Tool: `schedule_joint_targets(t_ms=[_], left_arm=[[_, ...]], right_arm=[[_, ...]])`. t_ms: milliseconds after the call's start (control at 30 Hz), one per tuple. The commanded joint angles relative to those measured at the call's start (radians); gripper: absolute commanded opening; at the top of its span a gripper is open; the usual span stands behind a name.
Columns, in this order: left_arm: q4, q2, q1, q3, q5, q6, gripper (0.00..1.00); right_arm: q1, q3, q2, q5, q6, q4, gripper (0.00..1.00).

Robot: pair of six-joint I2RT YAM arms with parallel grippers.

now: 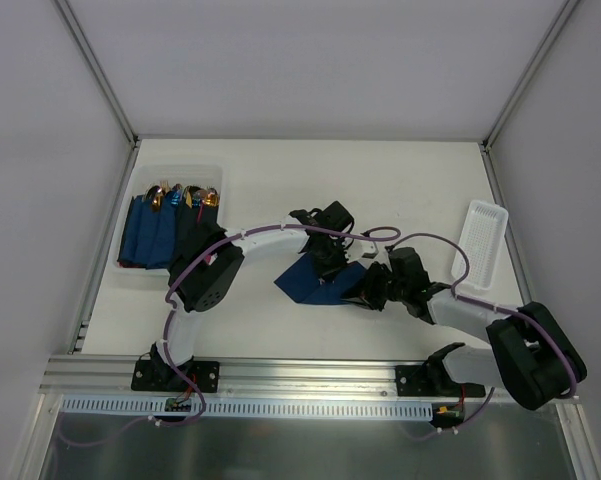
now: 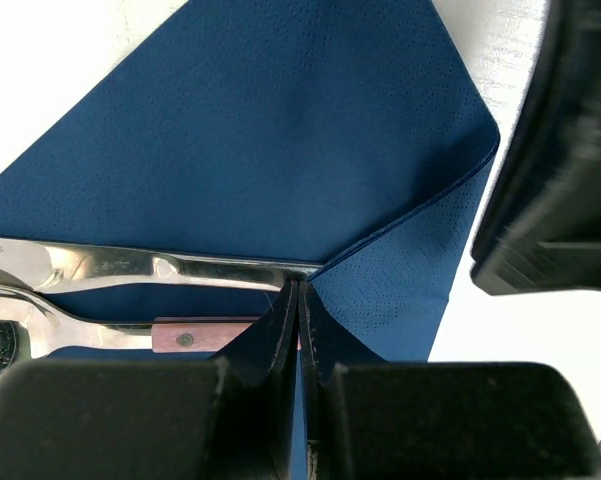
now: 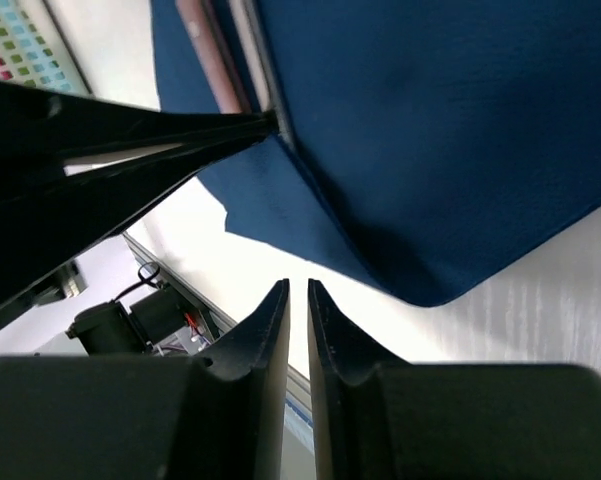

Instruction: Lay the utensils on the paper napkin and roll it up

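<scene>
The paper napkin (image 1: pixel 308 283) lies at the table's middle, dark navy, with one corner folded over the utensils. In the left wrist view the napkin (image 2: pixel 280 130) covers only the ends of the silver utensils (image 2: pixel 130 264); one of them has a reddish handle (image 2: pixel 205 335). My left gripper (image 2: pixel 298 290) is shut on the napkin's folded edge, over the utensils, and it also shows in the top view (image 1: pixel 330 255). My right gripper (image 3: pixel 298 292) hovers just off the napkin's rounded fold (image 3: pixel 430 150), jaws almost together and empty. It sits right of the napkin in the top view (image 1: pixel 372 290).
A clear bin (image 1: pixel 140 268) at the left holds dark blue bundles with copper-gold tips (image 1: pixel 175 200). A white slotted tray (image 1: pixel 480 243) stands at the right edge. A metal rail (image 1: pixel 310 375) runs along the near edge.
</scene>
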Motion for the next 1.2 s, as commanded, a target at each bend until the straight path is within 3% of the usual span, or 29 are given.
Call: schedule_joint_targets(t_ms=[0, 367, 1033, 1100, 1167], left_arm=[[-0.003, 0.004, 0.006, 0.022, -0.002, 0.018, 0.00], [-0.003, 0.007, 0.006, 0.027, -0.002, 0.017, 0.00], [-0.003, -0.007, 0.015, 0.022, 0.001, 0.004, 0.00], [-0.003, -0.019, 0.023, 0.025, -0.001, -0.016, 0.04], [-0.005, -0.062, 0.033, 0.020, 0.001, -0.044, 0.21]], right_arm=[[0.011, -0.029, 0.032, 0.035, 0.064, 0.131, 0.15], [0.034, -0.033, 0.143, 0.016, 0.147, 0.308, 0.13], [0.045, -0.043, 0.204, 0.065, 0.152, 0.201, 0.10], [0.047, -0.045, 0.209, 0.068, 0.156, 0.198, 0.09], [0.045, -0.046, 0.215, 0.072, 0.159, 0.196, 0.09]])
